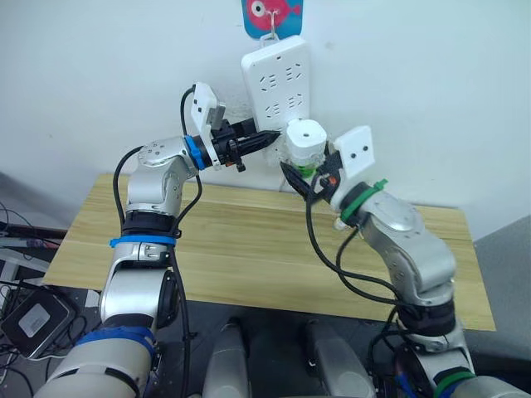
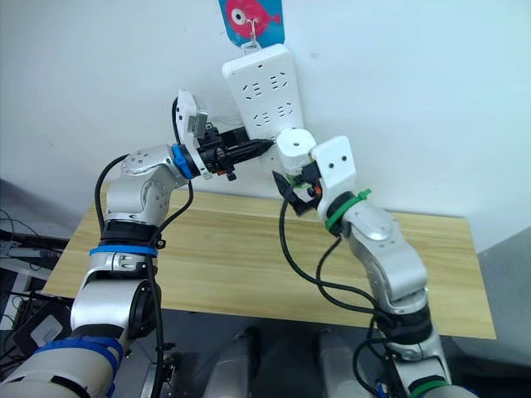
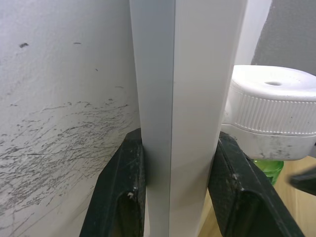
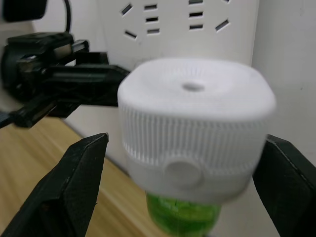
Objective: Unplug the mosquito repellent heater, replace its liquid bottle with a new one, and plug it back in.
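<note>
White heater (image 4: 195, 131) with green bottle (image 4: 183, 216) between spread right pincer (image 4: 182, 190) fingers.

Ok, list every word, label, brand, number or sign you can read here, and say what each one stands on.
None: no readable text anywhere.
Mosquito repellent heater: plain white, no lettering.
Power strip: socket holes, no printed words or numbers visible.
Tag above the strip: a pink fish picture on blue, no words.
Green bottle under the heater: no label visible.

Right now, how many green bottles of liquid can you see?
1: a green liquid bottle hangs under the white rounded plastic heater, plugged into the long white power strip. Others may be hidden.
</note>
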You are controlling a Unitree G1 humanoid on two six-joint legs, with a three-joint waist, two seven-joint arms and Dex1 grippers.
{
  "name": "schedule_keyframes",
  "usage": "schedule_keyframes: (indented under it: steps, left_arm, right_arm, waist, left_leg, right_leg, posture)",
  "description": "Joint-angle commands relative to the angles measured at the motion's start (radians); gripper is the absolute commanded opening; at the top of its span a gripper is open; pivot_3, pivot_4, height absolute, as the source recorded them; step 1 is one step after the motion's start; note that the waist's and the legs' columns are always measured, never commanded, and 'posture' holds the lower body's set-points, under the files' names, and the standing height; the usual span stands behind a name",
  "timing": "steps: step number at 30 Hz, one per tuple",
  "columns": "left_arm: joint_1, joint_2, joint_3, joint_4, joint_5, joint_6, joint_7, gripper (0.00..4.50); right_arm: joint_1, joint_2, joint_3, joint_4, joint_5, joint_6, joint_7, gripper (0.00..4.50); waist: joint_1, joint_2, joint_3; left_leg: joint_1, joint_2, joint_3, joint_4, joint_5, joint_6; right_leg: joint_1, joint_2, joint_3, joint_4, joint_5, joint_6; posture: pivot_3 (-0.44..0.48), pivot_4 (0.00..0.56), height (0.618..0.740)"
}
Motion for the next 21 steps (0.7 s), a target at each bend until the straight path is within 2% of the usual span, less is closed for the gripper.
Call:
schedule_keyframes:
  steps: [1,4,7,8,10,12,17,18,21]
  left_arm:
    - [0.022,0.038,0.019,-0.022,-0.019,0.011,-0.005,2.31]
    - [0.057,0.088,0.042,-0.053,-0.029,0.032,0.002,3.2]
    - [0.107,0.145,0.067,-0.107,-0.047,0.068,0.008,4.11]
    - [0.14,0.174,0.08,-0.148,-0.06,0.093,0.005,4.42]
    - [0.214,0.225,0.11,-0.248,-0.092,0.147,0.006,4.5]
    - [0.274,0.255,0.135,-0.341,-0.127,0.195,0.021,4.5]
    - [0.467,0.282,0.162,-0.642,-0.206,0.287,0.069,4.5]
    - [0.502,0.285,0.165,-0.695,-0.222,0.301,0.077,4.5]
    - [0.573,0.285,0.169,-0.811,-0.256,0.336,0.116,4.5]
  right_arm:
    - [0.041,-0.06,-0.04,-0.117,0.088,0.042,0.078,4.5]
    - [0.061,-0.1,-0.059,-0.115,0.124,0.033,0.109,4.5]
    - [0.067,-0.108,-0.064,-0.093,0.151,0.014,0.129,3.94]
    - [0.065,-0.102,-0.059,-0.082,0.163,0.005,0.139,3.59]
    - [0.061,-0.075,-0.047,-0.059,0.195,-0.006,0.156,2.76]
    - [0.059,-0.05,-0.035,-0.044,0.224,-0.015,0.171,2.13]
    - [0.043,-0.018,0.035,0.018,0.228,-0.087,0.219,0.29]
    - [0.034,-0.01,0.048,0.036,0.22,-0.104,0.22,0.04]
    - [0.006,0.017,0.07,0.101,0.189,-0.166,0.2,0.04]
  waist:
    - [-0.002,0.0,0.0]
    - [-0.012,0.0,0.0]
    - [-0.018,0.0,0.0]
    - [-0.015,0.0,0.0]
    - [-0.014,0.0,0.0]
    - [-0.011,0.0,0.0]
    - [0.012,-0.001,-0.001]
    - [0.017,-0.002,-0.001]
    - [0.029,-0.002,-0.001]
  left_leg:
    - [0.0,0.0,0.0,0.0,0.0,0.0]
    - [0.001,0.001,0.0,0.0,0.0,0.0]
    - [0.002,0.002,0.0,0.001,0.0,0.0]
    - [0.002,0.002,0.0,0.001,0.0,0.0]
    - [0.002,0.002,0.0,0.001,0.001,0.0]
    - [0.002,0.002,0.0,0.001,0.001,0.0]
    - [0.001,0.001,0.0,0.001,0.001,0.0]
    - [0.001,0.001,0.0,0.001,0.001,0.0]
    - [0.001,0.001,0.0,0.001,0.001,0.0]
  right_leg:
    - [0.0,0.0,0.0,0.0,0.0,0.0]
    - [-0.001,0.001,0.0,0.002,0.0,0.0]
    - [-0.001,0.002,0.001,0.003,0.0,0.001]
    - [-0.001,0.003,0.001,0.003,-0.001,0.001]
    - [-0.001,0.002,0.001,0.003,-0.001,0.001]
    - [-0.001,0.002,0.001,0.003,0.0,0.0]
    - [0.0,-0.001,-0.001,0.003,0.0,0.0]
    - [0.0,-0.001,-0.001,0.002,0.0,0.0]
    - [0.0,-0.001,-0.001,0.002,0.0,0.0]
  posture:
    - [-0.054,0.253,0.74]
    - [-0.05,0.251,0.74]
    - [-0.04,0.25,0.74]
    - [-0.022,0.249,0.74]
    - [-0.003,0.249,0.74]
    - [0.014,0.245,0.74]
    - [0.053,0.241,0.74]
    - [0.053,0.241,0.74]
    - [0.072,0.238,0.74]
